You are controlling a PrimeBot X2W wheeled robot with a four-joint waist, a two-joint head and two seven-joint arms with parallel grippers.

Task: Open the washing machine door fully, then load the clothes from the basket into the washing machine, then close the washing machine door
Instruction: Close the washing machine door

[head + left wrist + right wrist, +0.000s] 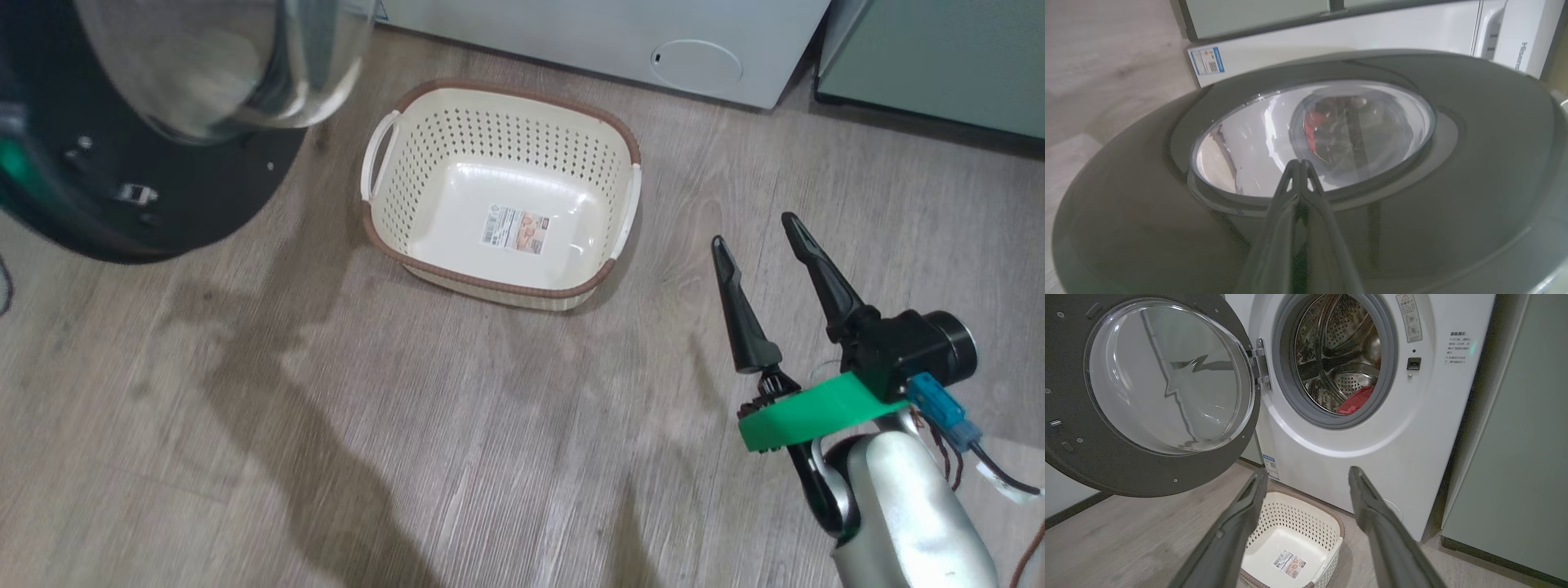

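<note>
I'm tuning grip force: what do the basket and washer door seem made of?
The basket looks like cream plastic, slightly shiny, perforated, with a brown woven-look rim. The washing machine door has a dark rim, probably plastic, around a clear bulging porthole, likely glass.

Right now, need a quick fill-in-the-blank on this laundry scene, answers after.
1. The clothes lie in the ____ of the washing machine.
2. The basket is ____ of clothes.
3. The washing machine door stands ____.
4. The left gripper is ____, the right gripper open.
Missing words: drum, empty, open, shut.
</note>
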